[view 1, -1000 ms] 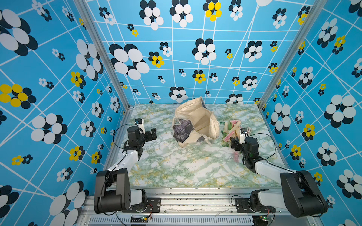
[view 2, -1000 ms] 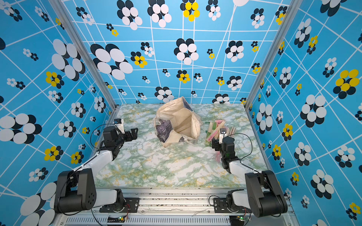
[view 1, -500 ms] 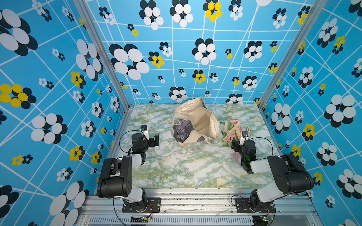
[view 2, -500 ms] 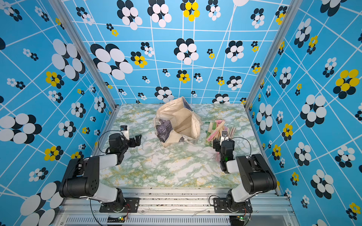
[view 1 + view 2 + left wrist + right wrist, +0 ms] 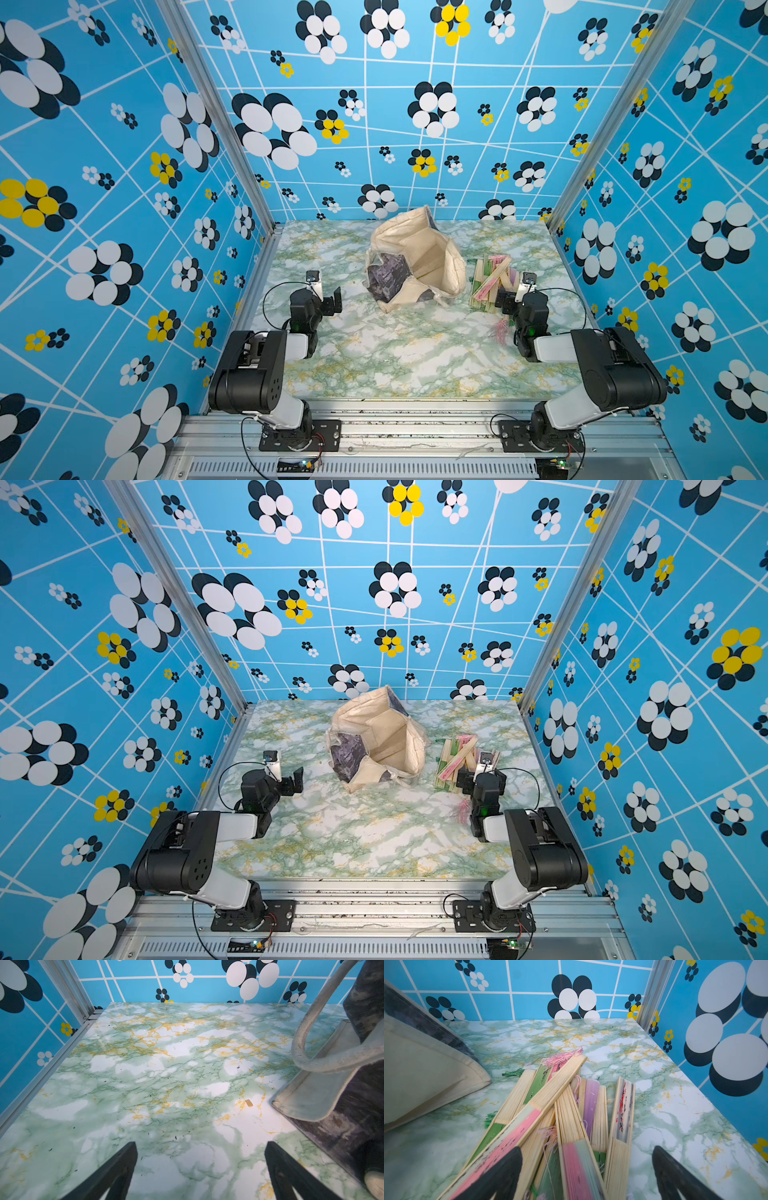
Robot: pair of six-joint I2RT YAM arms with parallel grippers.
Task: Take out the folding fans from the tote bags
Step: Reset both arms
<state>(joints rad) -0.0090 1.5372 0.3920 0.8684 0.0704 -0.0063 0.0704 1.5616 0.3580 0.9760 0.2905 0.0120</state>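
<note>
Bag: I see a floppy cream cloth bag point(image 5: 415, 257) with dark purple sides, slumped mid-way across the shiny green marble table point(image 5: 395, 353).
Fans: flat bamboo stick fans point(image 5: 566, 1109) with pink, green and purple paper lie criss-cross on the table, just beside the bag.
Left claw point(image 5: 200, 1145): wide open, holding nothing, over bare table near the bag.
Right claw point(image 5: 587, 1149): wide open over the fans, holding nothing; touching them, I cannot tell.

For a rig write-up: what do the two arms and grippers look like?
Both the left arm and right arm have bulky black joint housings joined by white links, with a thin black cable looping at each wrist. Left gripper and right gripper: flat black tapered fingers.
</note>
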